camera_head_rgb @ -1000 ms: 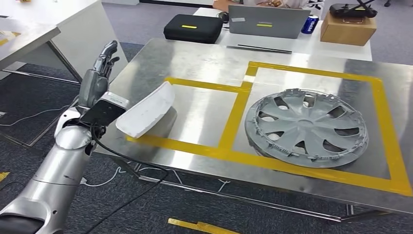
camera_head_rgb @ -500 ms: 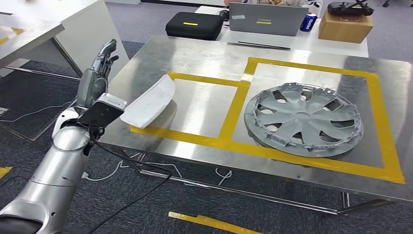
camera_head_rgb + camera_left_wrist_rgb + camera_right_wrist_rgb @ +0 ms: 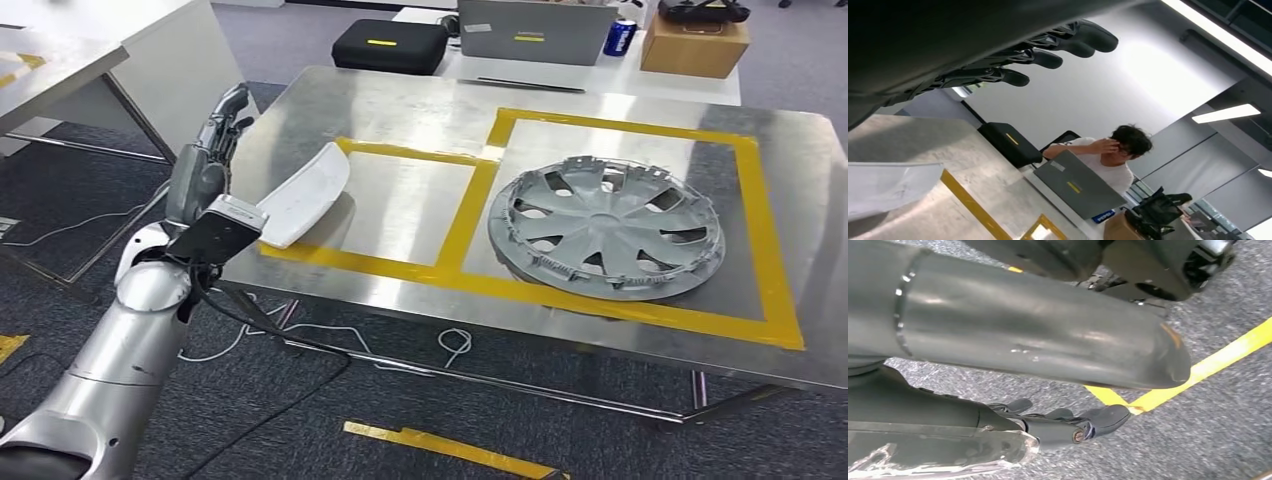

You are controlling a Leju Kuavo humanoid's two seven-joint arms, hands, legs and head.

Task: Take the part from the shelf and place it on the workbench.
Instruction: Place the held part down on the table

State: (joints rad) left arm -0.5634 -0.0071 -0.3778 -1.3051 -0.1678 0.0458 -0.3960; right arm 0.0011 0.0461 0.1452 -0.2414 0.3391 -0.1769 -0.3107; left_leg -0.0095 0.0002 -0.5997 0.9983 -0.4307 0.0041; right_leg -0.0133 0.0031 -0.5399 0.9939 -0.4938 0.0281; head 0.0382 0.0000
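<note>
place: office-like robotics lab | floor: grey carpet (image 3: 420, 400) with yellow tape strips | bench: steel-topped workbench (image 3: 400, 110) marked in yellow tape | behind: white desk (image 3: 690, 88) with grey laptop (image 3: 535, 32), black case (image 3: 390, 47), person seated

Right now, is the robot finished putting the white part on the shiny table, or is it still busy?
Nearly done, it seems. The white part already lies on the steel workbench, at the edge of the left yellow-taped square, beside the grey hubcap. The left hand is raised next to it with fingers spread, holding nothing. The right hand hangs over the carpet. Only drawing the arm away looks left.
</note>
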